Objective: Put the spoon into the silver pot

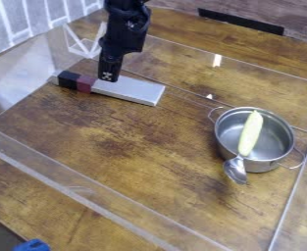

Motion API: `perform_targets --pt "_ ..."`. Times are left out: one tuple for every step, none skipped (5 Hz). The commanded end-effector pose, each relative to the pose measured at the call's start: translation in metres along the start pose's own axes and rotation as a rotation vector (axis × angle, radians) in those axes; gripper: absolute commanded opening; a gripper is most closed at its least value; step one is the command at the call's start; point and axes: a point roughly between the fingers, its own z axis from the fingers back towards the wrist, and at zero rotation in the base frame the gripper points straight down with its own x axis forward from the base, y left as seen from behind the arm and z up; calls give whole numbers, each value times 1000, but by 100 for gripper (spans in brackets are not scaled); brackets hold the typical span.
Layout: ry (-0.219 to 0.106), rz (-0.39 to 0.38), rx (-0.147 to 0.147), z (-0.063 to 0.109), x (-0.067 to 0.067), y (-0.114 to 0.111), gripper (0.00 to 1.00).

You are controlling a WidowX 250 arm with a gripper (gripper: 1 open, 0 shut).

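The spoon (246, 140) lies across the silver pot (257, 135) at the right side of the wooden surface (129, 157). Its pale-yellow handle rests inside the pot, tilted toward the far rim, while the small metal bowl hangs over the near rim, clear of the wood just outside it. Well apart, at the far left, the black arm points steeply down with its pincer (107, 75) pressed together and holding nothing, its tips right at the flat grey block (127, 90). A dark red piece (74, 80) sits at the block's left end. Clear plastic walls (64, 167) fence the surface.
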Motion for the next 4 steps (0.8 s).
perform_targets --pt "-41 13 98 50 1 -1 0" --pt "-25 26 113 65 0 2 0" --pt "-41 35 118 62 0 1 0" --pt "-66 16 123 53 -1 8 0"
